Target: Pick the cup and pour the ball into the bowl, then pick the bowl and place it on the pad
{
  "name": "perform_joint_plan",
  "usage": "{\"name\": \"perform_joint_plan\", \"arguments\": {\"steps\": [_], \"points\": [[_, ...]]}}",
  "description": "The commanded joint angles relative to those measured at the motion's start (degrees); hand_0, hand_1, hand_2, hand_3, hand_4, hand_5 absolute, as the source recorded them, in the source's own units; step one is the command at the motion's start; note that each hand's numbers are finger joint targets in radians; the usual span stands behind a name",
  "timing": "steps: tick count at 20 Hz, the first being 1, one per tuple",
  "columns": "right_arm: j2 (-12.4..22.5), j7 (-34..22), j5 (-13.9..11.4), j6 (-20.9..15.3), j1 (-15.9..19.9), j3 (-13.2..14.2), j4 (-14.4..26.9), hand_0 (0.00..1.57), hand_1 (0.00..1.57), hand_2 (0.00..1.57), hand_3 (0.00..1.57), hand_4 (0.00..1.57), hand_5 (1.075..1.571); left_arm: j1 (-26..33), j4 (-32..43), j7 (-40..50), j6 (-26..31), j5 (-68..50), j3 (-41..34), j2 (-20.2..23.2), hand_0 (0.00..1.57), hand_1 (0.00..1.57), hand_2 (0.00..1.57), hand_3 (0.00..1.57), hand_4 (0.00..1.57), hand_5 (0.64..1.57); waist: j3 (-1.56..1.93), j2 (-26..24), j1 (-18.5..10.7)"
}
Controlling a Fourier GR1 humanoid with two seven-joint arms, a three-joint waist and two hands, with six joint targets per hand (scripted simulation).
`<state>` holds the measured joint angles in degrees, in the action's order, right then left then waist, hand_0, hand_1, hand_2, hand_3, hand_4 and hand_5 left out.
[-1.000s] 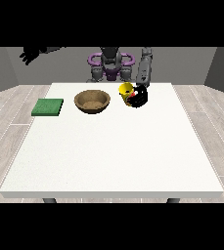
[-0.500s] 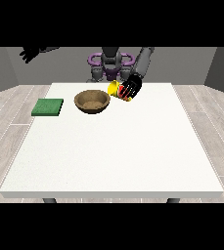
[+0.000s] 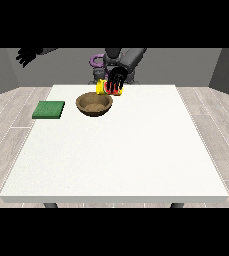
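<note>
The robot hand [image 3: 115,80] hides much of the cup [image 3: 104,87].

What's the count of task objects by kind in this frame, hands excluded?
Cup: 1, yellow and red, held tilted by the hand near the view's middle, just behind the bowl.
Bowl: 1, brown, on the table.
Pad: 1, green, left of the bowl.
Ball: 0 visible; cannot tell where it is.
Total: 3

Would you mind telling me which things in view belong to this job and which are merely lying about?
Job:
- cup, held by the hand near the view's middle
- bowl
- pad
The ball does not show.

Lying about:
- nothing else on the table
</note>
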<state>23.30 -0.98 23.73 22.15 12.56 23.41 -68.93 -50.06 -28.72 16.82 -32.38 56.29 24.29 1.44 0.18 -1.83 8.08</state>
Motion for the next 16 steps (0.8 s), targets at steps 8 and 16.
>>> {"name": "perform_joint_plan", "arguments": {"steps": [8,16], "points": [[-1.4,3.2,-3.3,-0.6,3.2,-2.1,5.3,0.0,0.0,0.0,0.26,0.69,1.554,-10.5,1.1,19.8,16.0,17.2,15.4,-1.4,1.4,1.4,1.57,1.57,1.04,1.571,-0.07,-1.3,0.3],[-3.3,2.5,-3.5,-2.4,5.0,-3.4,5.8,0.0,0.0,0.0,0.34,0.69,1.552,-6.0,-7.1,20.3,29.5,18.7,22.1,-1.4,0.19,0.19,1.25,1.57,1.11,1.569,-0.16,-1.5,2.3]]}}
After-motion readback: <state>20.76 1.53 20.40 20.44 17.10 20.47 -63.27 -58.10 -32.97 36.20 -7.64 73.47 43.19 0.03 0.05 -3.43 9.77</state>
